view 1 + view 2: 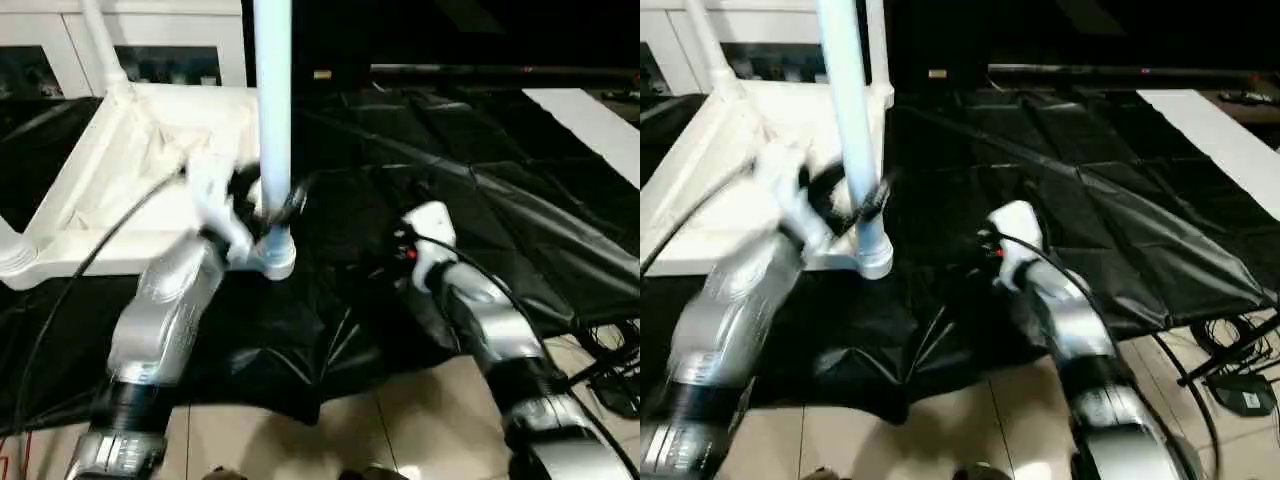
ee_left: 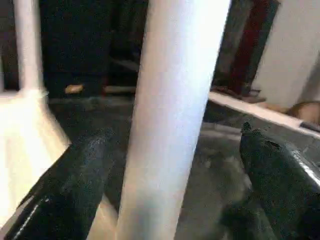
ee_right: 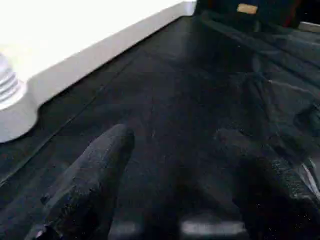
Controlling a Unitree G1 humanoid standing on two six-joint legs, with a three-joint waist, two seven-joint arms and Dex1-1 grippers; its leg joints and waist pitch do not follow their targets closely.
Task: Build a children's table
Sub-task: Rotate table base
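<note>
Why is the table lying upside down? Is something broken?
Nothing looks broken. The tabletop lies upside down on the black sheet so legs can go in. One leg stands upright in a corner socket, between the open left gripper fingers.

I lose the upright leg (image 1: 272, 110) past the frame's twelve o'clock edge. My left gripper (image 1: 243, 205) is smeared with blur. The tabletop (image 1: 120, 190) runs off at nine o'clock.

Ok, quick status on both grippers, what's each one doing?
Left gripper: open, its fingers either side of the upright leg, not clamped on it.
Right gripper: open, empty, over the black sheet.
</note>
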